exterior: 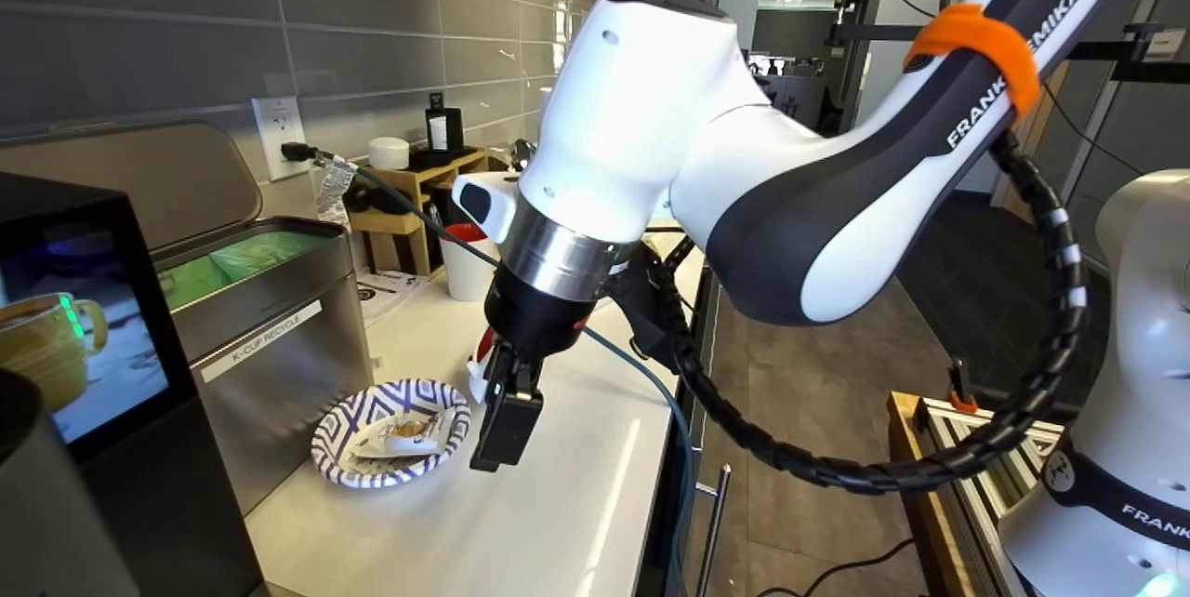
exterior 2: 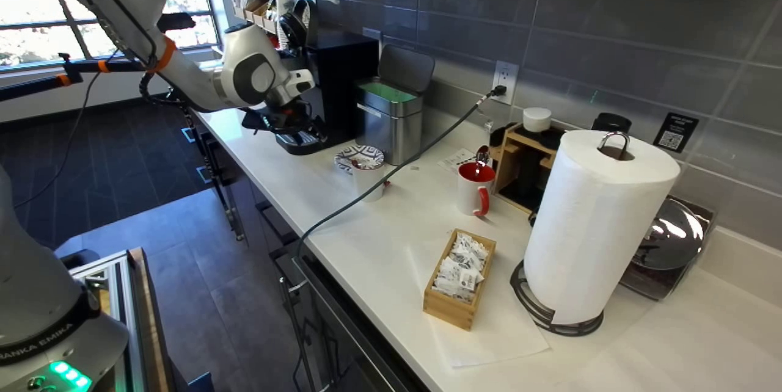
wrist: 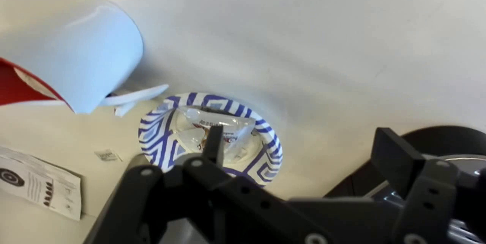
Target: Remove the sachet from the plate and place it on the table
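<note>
Gripper (wrist: 303, 151): fingers (wrist: 215, 145) set wide apart, nothing held between them; raised above the tabletop (wrist: 341, 54).

Sachet (wrist: 235, 124): lying in the plate (wrist: 182, 101), lower than the gripper and to one side. In the wrist view it shows on both sides of the finger at picture left, not centred in the gap. Its long axis appears to run roughly along the line joining the fingertips; the finger hides part, so this is a judgement only. A grasp across the narrow width would likely call for a wrist turn, a shift towards the plate and a descent.

Arm (exterior: 614, 123): extended over the tabletop, wrist bent downward, gripper leaning off vertical in an exterior view.

White cup (wrist: 83, 42), red inside: just beside the plate; judged a contact risk on approach.

Removal judged not yet begun.
</note>
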